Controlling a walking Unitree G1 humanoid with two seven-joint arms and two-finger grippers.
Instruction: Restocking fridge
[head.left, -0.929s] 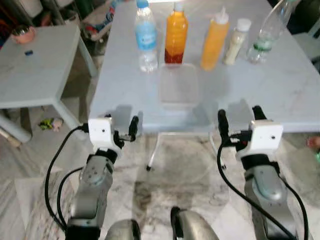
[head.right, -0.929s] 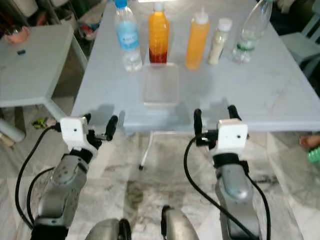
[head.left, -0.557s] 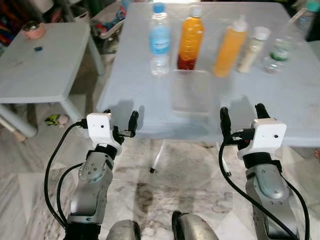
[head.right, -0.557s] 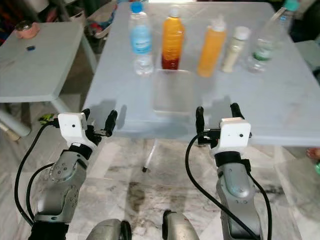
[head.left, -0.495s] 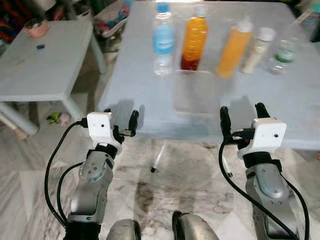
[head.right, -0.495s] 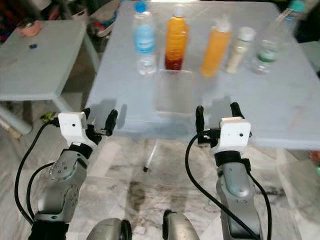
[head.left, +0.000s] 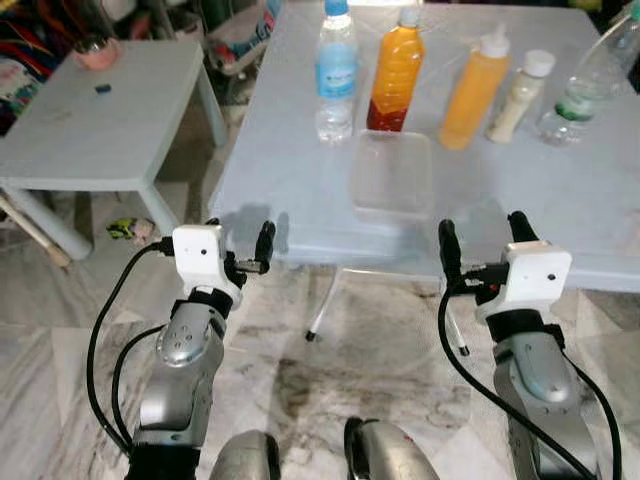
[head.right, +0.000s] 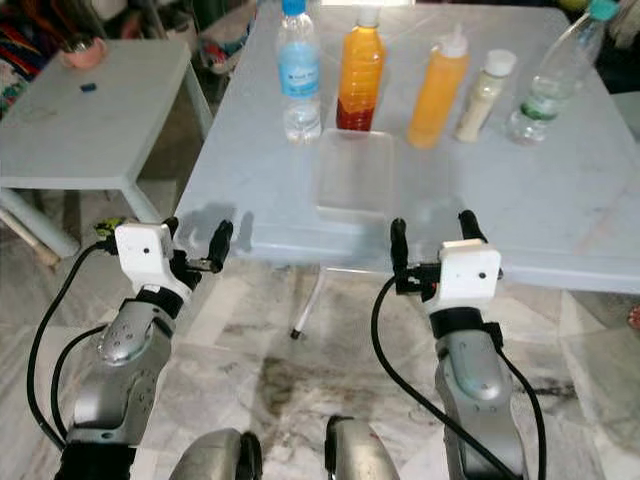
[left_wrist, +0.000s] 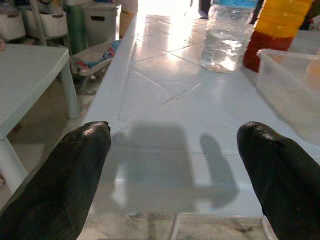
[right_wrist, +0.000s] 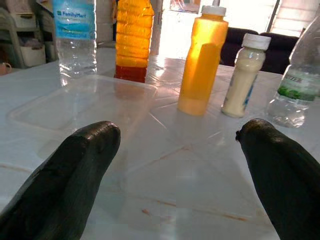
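Along the far side of the pale table (head.left: 300, 190) stands a row of bottles: a water bottle with a blue label (head.left: 336, 70), a red-orange juice bottle (head.left: 396, 70), an orange squeeze bottle (head.left: 474, 85), a small cream bottle (head.left: 520, 85) and a clear green-labelled bottle (head.left: 585, 85). An empty clear plastic container (head.left: 392, 175) lies in front of them. My left gripper (head.left: 238, 235) hovers open at the table's near left edge. My right gripper (head.left: 481, 232) is open at the near edge, right of the container. Both hold nothing.
A lower pale side table (head.left: 90, 120) with a pink bowl (head.left: 97, 50) stands to the left. Bins and clutter fill the gap behind the tables. A metal table leg (head.left: 325, 305) slants over the marble floor below me. A small object (head.left: 128, 230) lies on the floor.
The whole picture has shifted as the camera moved. The bottles and container stand as before, and both grippers keep the same open pose.
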